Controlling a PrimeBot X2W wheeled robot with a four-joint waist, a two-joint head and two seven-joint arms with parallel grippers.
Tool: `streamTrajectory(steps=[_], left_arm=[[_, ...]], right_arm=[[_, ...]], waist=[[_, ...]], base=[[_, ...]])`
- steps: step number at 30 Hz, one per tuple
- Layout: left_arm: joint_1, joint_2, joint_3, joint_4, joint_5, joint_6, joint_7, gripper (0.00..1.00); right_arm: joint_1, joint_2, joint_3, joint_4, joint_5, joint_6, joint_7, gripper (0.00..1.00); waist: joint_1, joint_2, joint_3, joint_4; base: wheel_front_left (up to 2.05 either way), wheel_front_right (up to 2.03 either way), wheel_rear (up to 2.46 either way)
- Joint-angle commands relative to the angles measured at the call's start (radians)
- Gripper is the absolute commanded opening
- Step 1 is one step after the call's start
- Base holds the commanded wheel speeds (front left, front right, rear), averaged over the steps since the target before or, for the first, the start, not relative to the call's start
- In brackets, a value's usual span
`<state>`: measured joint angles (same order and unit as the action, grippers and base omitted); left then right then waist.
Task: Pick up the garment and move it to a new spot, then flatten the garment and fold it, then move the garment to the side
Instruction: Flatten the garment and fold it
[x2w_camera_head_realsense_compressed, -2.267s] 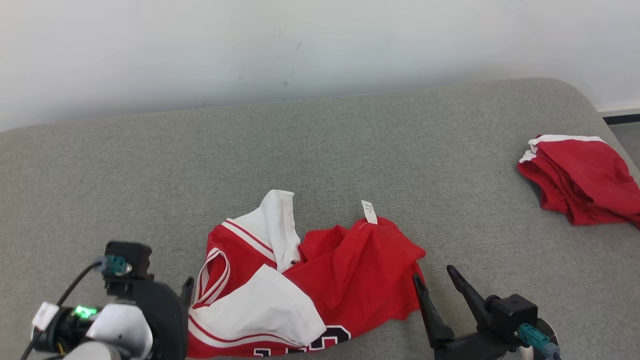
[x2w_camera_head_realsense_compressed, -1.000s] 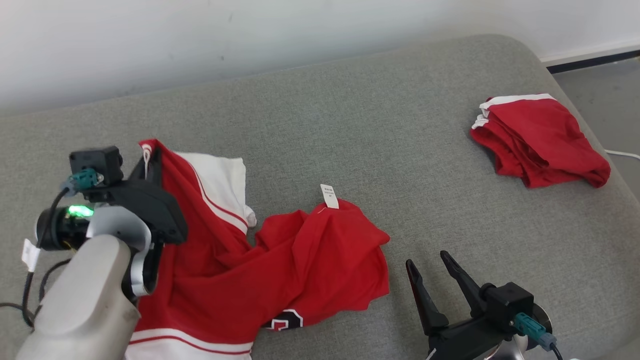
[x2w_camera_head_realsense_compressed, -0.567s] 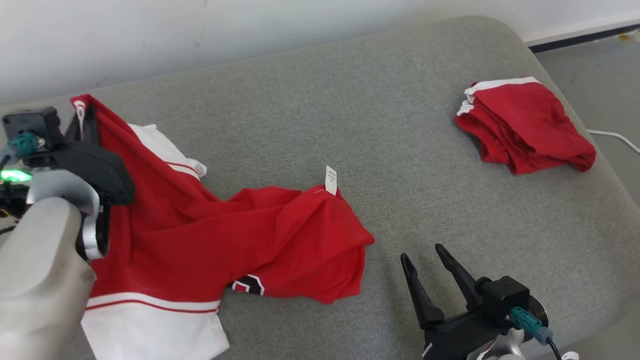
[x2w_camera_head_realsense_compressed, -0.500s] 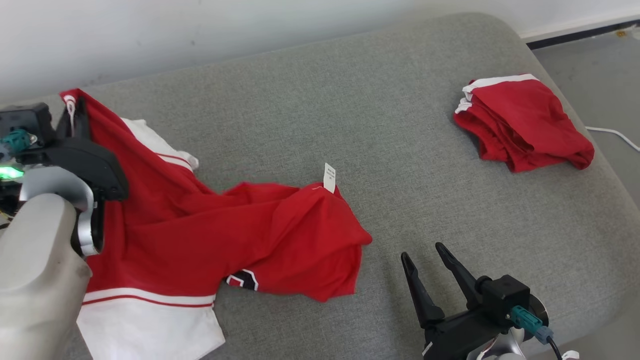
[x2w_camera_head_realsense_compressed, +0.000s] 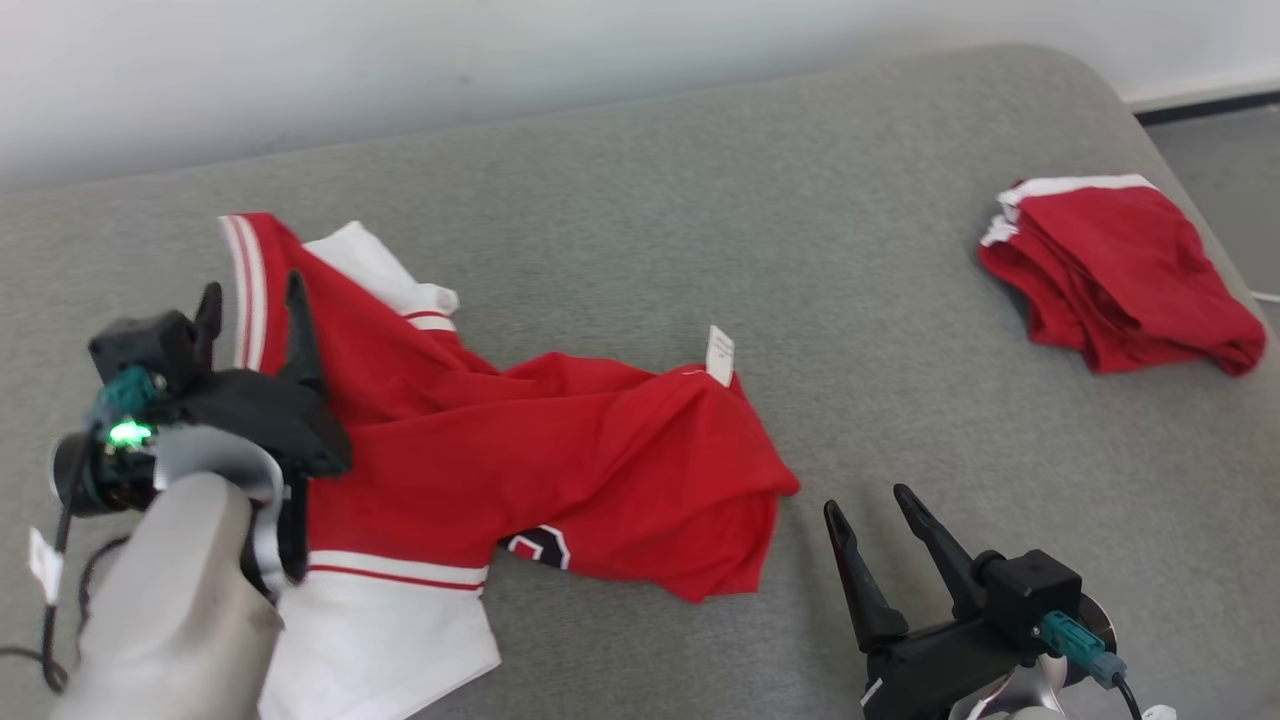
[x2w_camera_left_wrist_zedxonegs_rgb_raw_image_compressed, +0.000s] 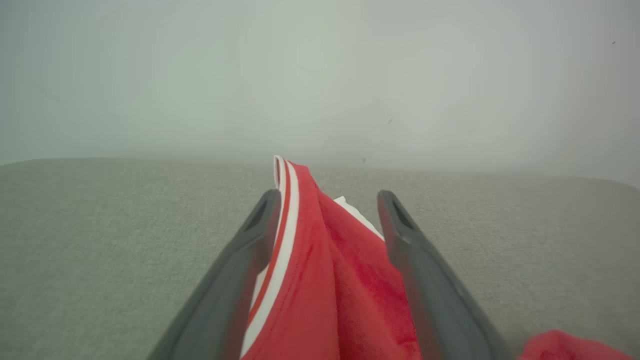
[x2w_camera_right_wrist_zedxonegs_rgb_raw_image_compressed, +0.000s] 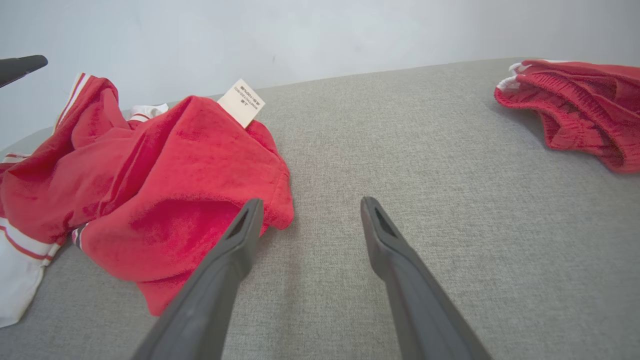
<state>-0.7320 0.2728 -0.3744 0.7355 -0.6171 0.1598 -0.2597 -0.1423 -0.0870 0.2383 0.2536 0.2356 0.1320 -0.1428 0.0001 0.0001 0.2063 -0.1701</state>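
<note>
The garment, a red jersey with white panels and striped trim, lies crumpled and stretched across the left half of the grey cushion. A white label sticks up from it. My left gripper is open over its far left corner. In the left wrist view the striped edge of the garment lies loose between the spread fingers of the left gripper. My right gripper stands open and empty just right of the garment's near corner. The right wrist view shows the garment beside the right gripper.
A second red garment, folded with white trim, sits near the cushion's far right edge and shows as a red pile in the right wrist view. A pale wall runs behind the cushion. Bare cushion lies between the two garments.
My left gripper has opened and let go of the garment's striped corner, which now rests on the cushion. The head camera has shifted. The right gripper stays open.
</note>
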Motion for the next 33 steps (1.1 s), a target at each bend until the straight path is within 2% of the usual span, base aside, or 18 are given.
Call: streamTrajectory(steps=[1,6,10,19,22,29,33], left_arm=[[0.037,-0.004,0.021,-0.06,0.019,0.006,-0.005,1.0],[0.238,-0.041,0.127,-0.338,0.121,-0.007,-0.004,1.0],[0.398,-0.079,0.195,-0.502,0.209,-0.039,-0.005,1.0],[0.62,-0.144,0.303,-0.645,0.308,-0.111,-0.004,1.0],[0.669,-0.156,0.335,-0.664,0.325,-0.139,-0.004,1.0],[0.732,-0.181,0.372,-0.702,0.365,-0.17,-0.004,1.0],[0.739,-0.19,0.382,-0.705,0.378,-0.186,-0.004,1.0]], right_arm=[[0.012,0.001,-0.005,-0.002,-0.009,-0.003,-0.005,1.0],[0.02,0.0,-0.027,-0.005,-0.01,-0.003,-0.002,1.0],[0.03,-0.003,-0.046,-0.006,-0.014,-0.003,0.004,1.0],[0.019,-0.031,-0.091,-0.008,-0.005,-0.003,0.057,1.0],[-0.018,-0.047,-0.093,0.0,0.01,-0.003,0.123,1.0],[-0.153,-0.078,-0.129,0.116,0.093,-0.003,0.396,1.0],[-0.239,-0.061,-0.194,0.204,0.13,-0.003,0.529,1.0]], waist=[[-0.0001,-0.0001,-0.03,0.044],[-0.0001,-0.0001,-0.06,0.086],[-0.0001,-0.0001,-0.085,0.114],[-0.0001,-0.0001,-0.123,0.162],[-0.0001,-0.0001,-0.13,0.177],[-0.0001,-0.0001,-0.127,0.214],[-0.0001,-0.0001,-0.116,0.234]], base=[[0.0,0.0,0.0],[0.0,0.0,0.0],[0.0,0.0,0.0],[0.0,0.0,0.0],[0.0,0.0,0.0],[0.0,0.0,0.0],[0.0,0.0,0.0]])
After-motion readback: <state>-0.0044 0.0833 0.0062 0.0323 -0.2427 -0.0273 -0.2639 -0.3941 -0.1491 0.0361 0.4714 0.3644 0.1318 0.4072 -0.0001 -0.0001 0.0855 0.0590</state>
